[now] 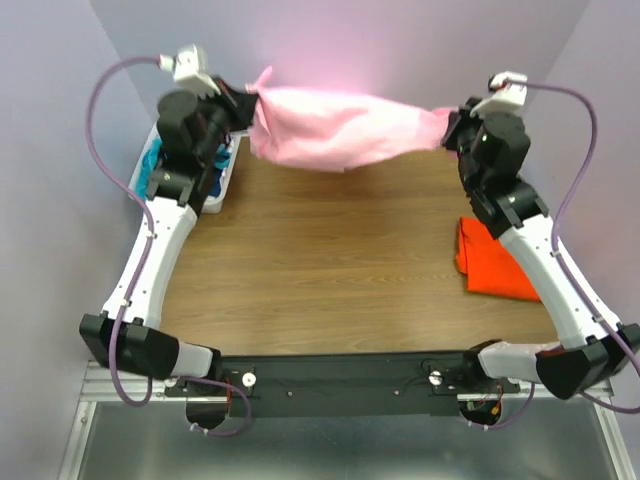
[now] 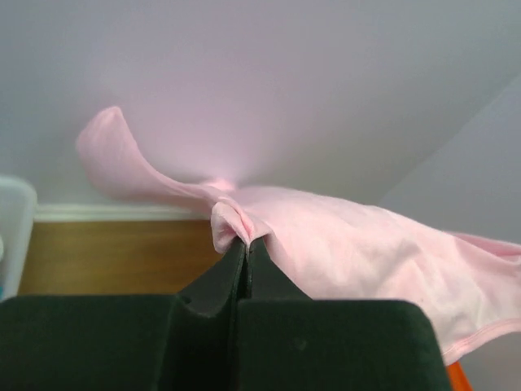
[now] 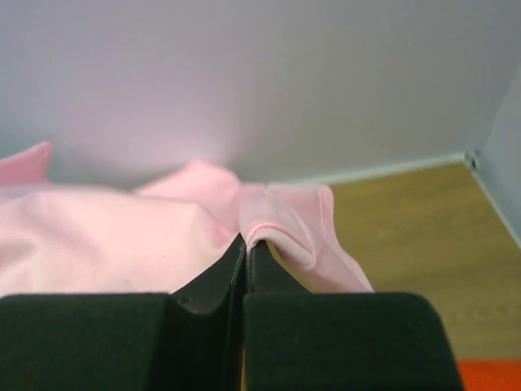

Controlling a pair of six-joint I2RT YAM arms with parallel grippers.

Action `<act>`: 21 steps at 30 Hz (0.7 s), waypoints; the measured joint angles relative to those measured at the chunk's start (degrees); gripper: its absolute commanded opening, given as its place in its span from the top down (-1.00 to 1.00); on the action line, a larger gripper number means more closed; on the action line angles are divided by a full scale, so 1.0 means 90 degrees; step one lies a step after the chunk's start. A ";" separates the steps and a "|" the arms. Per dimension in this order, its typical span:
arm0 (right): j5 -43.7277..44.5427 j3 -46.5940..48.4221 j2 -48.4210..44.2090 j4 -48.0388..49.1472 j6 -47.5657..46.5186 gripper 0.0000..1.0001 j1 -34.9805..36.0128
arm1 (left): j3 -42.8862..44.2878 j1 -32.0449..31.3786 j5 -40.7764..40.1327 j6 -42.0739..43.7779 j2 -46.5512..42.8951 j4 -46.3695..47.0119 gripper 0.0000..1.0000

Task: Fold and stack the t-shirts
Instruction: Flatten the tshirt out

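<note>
A light pink t-shirt hangs stretched in the air between my two grippers, above the far part of the wooden table. My left gripper is shut on its left end; in the left wrist view the shut gripper pinches a fold of the pink t-shirt. My right gripper is shut on its right end; in the right wrist view that gripper pinches a hem of the pink t-shirt. A folded bright orange t-shirt lies on the table at the right, under my right arm.
A white bin holding teal and dark blue garments stands at the far left, partly hidden by my left arm. Walls close in at the back and on both sides. A black rail runs along the near edge.
</note>
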 measured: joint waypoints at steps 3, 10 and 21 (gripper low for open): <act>-0.0085 -0.1460 -0.0561 0.0090 0.0304 0.55 -0.0015 | -0.2091 -0.0012 0.0143 -0.0287 -0.0515 0.0272 1.00; -0.0243 -0.3949 -0.1122 -0.0750 0.1156 -1.00 -0.0015 | -0.5622 -0.0092 0.0294 -0.0899 -0.0799 0.0015 -0.97; -0.0483 -0.4172 -0.1316 -0.1455 0.1588 -1.00 -0.0015 | -0.5321 -0.0223 -0.0092 -0.0979 -0.1586 -0.0282 -0.97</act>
